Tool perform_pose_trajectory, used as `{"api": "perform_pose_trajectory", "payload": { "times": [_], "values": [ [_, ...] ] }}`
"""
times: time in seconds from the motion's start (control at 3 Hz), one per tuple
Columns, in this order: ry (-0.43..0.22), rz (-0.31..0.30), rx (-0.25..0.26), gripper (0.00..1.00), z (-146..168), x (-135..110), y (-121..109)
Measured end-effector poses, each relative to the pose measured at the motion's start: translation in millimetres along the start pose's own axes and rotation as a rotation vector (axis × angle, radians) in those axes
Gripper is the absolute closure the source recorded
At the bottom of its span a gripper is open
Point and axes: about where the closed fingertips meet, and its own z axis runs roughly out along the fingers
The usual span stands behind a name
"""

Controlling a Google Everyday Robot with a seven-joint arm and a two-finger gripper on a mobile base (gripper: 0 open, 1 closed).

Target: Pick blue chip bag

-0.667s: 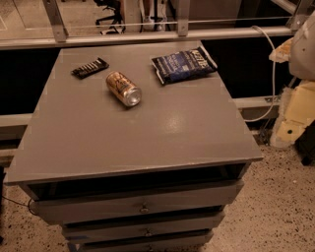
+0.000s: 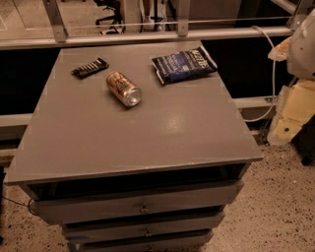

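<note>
- Navy bag (image 2: 183, 65) is laid flat at the far right of the counter (image 2: 147, 142), near a can (image 2: 123, 88).
- The gripper is seen but its state cannot be told; it is shown at the right edge.
- The approach is judged the step in hand; a reach over the bag is called for next.

Setting: an office-type robotics test space, indoors. Evidence: a grey drawer cabinet (image 2: 142, 206) with keyed drawers stands on a speckled hard floor (image 2: 275, 216), a metal-framed glass partition (image 2: 123, 19) runs behind it with a wheeled office chair (image 2: 109, 6) beyond, and there is a loose white cable (image 2: 272, 74) (it drops down the right side). The robot's pale gripper (image 2: 290, 115) hangs at the right edge, beside the cabinet and off its top.
</note>
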Motion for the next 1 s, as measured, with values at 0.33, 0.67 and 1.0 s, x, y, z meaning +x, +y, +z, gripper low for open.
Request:
{"api": "perform_pose_trajectory", "payload": {
  "times": [0.33, 0.67, 1.0],
  "values": [
    [-0.091, 0.051, 0.032, 0.0, 23, -15, -39],
    [-0.267, 0.135, 0.072, 0.0, 62, -51, -101],
    [-0.294, 0.147, 0.087, 0.0, 71, -55, -114]
  ]
}}
